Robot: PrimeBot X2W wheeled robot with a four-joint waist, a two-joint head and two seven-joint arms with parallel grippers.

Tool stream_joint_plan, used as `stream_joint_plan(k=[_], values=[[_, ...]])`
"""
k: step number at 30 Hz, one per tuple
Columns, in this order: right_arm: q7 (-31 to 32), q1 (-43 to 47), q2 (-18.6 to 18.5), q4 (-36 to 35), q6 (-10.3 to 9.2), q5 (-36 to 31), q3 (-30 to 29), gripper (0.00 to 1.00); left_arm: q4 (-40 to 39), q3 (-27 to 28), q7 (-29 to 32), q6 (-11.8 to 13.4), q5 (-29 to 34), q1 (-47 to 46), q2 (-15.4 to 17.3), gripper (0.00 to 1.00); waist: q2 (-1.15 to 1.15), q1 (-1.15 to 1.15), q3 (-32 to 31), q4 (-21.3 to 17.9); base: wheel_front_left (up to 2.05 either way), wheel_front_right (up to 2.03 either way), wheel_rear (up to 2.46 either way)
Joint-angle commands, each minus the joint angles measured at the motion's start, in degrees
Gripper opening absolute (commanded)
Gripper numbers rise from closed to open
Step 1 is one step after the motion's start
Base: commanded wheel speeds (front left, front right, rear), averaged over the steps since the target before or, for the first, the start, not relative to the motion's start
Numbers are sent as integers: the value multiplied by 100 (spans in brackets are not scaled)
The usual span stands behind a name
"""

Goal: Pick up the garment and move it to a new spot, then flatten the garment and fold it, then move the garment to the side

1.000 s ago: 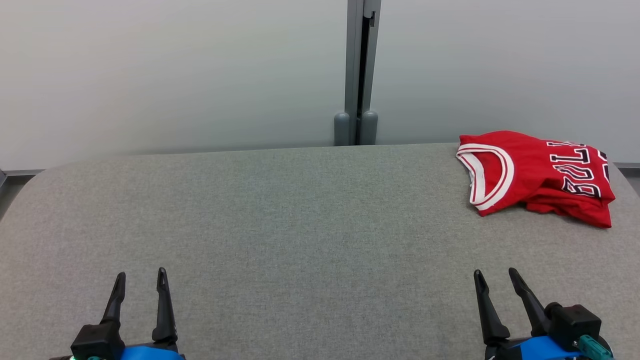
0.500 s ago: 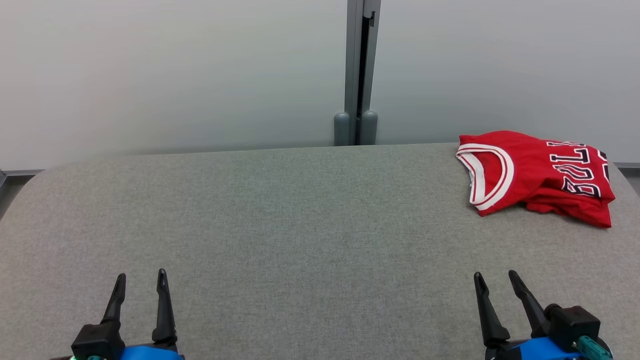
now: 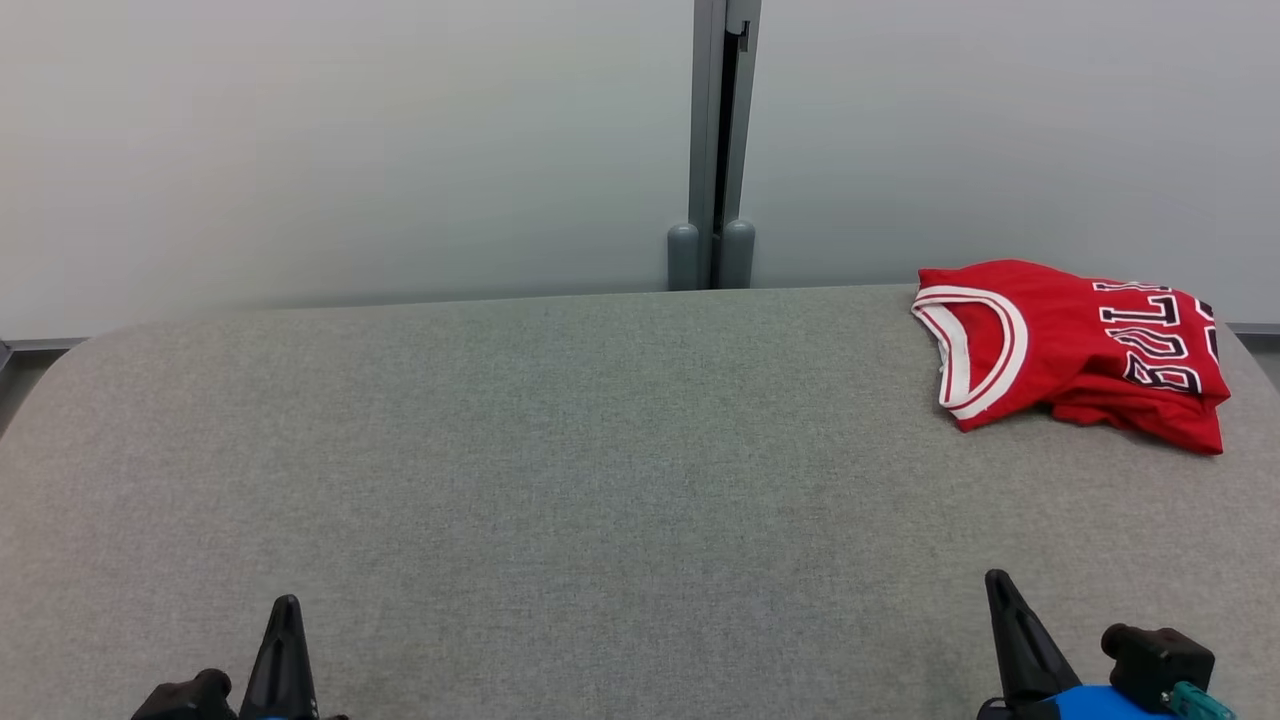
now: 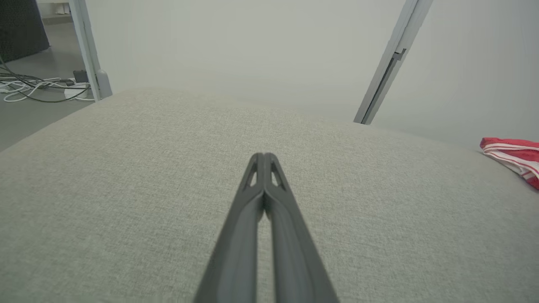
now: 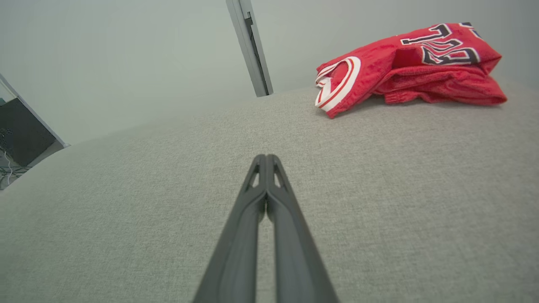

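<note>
The garment (image 3: 1075,350) is a red jersey with white trim and dark lettering, lying bunched at the far right of the grey table (image 3: 600,450). It also shows in the right wrist view as the garment (image 5: 404,67) and at the edge of the left wrist view as the garment (image 4: 513,158). My left gripper (image 3: 285,605) sits at the near left edge, shut and empty, fingertips pressed together (image 4: 264,156). My right gripper (image 3: 995,580) is at the near right, shut on nothing, well short of the jersey (image 5: 265,158).
A grey wall with a vertical metal post (image 3: 715,150) runs behind the table. Cables (image 4: 29,86) lie on the floor beyond the table's left end. The table's corners are rounded.
Both grippers have closed from open to shut and have come down a little. The garment has not moved.
</note>
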Motion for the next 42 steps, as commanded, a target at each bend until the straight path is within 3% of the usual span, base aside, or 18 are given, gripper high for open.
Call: stream_joint_plan(k=[1,23,42], values=[[38,-113,-15,-115,0,227,-36,0,-110,44,37,-16,-235,-187,20,0,-1,0,3,1,0,0,0],[543,-301,-20,-282,1,2318,-215,0,-303,36,527,-73,-2473,-409,25,0,-1,0,49,3,0,0,0],[879,-416,-24,-378,1,3687,-340,0,-391,66,882,-115,-3929,-577,27,0,-1,0,87,5,0,0,0]])
